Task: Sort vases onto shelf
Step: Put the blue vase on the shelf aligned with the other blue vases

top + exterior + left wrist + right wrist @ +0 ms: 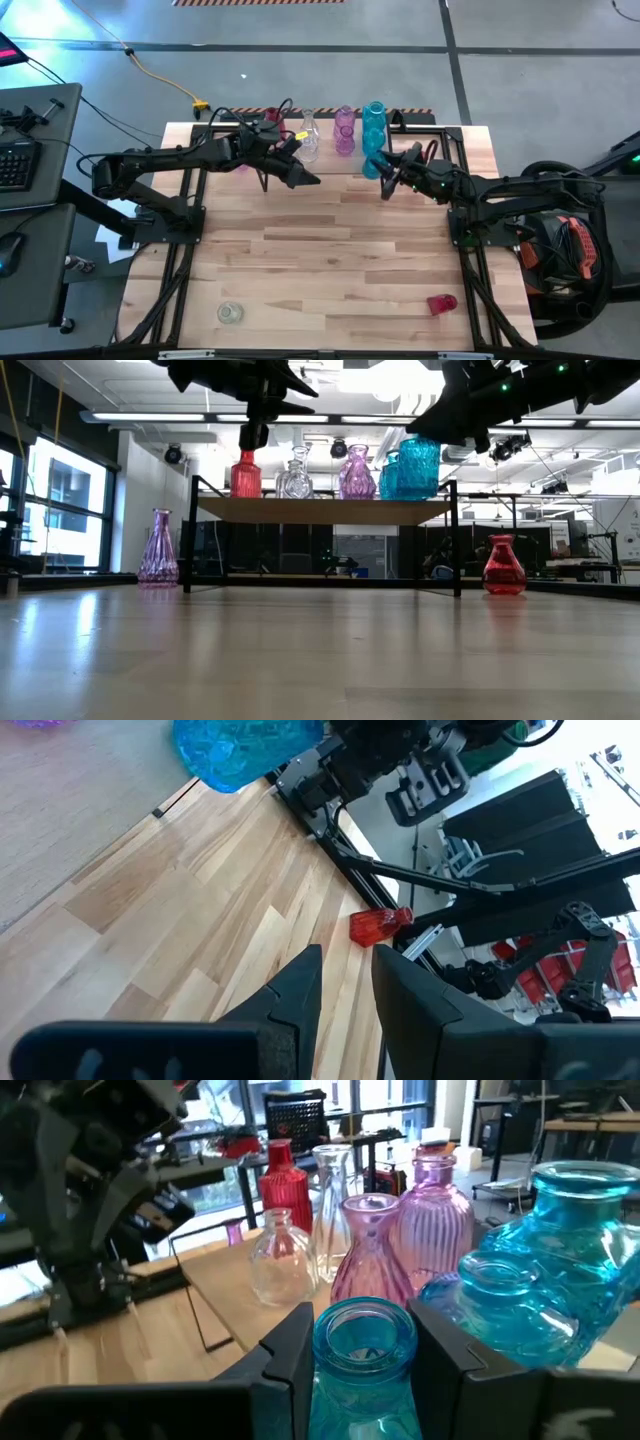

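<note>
Your right fingers (365, 1355) pinch a teal vase (362, 1348) by its neck, keeping it upright beside the blue ones on the shelf (330, 160). Your left fingers (345, 985), slightly spread, hold nothing.

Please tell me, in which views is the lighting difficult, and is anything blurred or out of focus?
Low view: bright ceiling lights behind the shelf leave both arms as dark silhouettes, and the near table is soft. Left wrist view: the close fingers are blurred; the red vase is clearer. Right wrist view: the teal vase between the fingers is sharp, the room behind hazy. High view: even light.
</note>
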You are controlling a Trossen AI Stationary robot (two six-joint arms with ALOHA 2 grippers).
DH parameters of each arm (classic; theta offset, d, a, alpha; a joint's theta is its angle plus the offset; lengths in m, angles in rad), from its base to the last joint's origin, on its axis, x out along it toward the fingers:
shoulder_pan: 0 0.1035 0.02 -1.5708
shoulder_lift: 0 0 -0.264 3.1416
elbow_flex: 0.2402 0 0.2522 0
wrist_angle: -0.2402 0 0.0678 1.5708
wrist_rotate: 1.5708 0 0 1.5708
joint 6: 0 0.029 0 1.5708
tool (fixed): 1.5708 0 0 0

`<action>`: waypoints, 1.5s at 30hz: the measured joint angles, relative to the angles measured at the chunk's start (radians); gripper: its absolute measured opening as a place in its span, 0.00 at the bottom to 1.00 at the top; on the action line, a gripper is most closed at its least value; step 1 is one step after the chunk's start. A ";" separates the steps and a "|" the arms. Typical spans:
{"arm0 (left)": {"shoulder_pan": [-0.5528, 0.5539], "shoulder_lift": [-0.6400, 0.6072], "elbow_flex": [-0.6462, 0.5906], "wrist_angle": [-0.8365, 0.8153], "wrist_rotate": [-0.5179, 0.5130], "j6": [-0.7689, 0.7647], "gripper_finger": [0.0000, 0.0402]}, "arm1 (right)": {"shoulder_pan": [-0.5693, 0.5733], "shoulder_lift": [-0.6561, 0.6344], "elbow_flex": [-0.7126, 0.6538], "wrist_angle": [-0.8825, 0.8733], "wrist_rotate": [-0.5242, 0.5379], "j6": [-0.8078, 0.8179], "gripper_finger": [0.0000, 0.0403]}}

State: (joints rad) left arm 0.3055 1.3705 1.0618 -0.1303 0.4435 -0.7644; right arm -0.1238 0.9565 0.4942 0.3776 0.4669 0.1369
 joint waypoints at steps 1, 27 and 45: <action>0.001 0.000 0.000 0.000 0.000 0.000 0.21 | 0.000 0.000 0.000 0.006 0.005 0.016 0.23; 0.002 0.000 0.000 0.000 -0.004 0.017 0.21 | -0.034 0.000 0.002 -0.020 0.022 0.020 0.23; 0.002 0.000 0.000 0.000 -0.007 0.017 0.21 | -0.034 0.077 0.006 0.059 0.034 -0.004 0.23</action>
State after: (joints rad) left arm 0.3073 1.3708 1.0618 -0.1303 0.4366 -0.7471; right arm -0.1574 1.0340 0.4999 0.4370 0.5007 0.1327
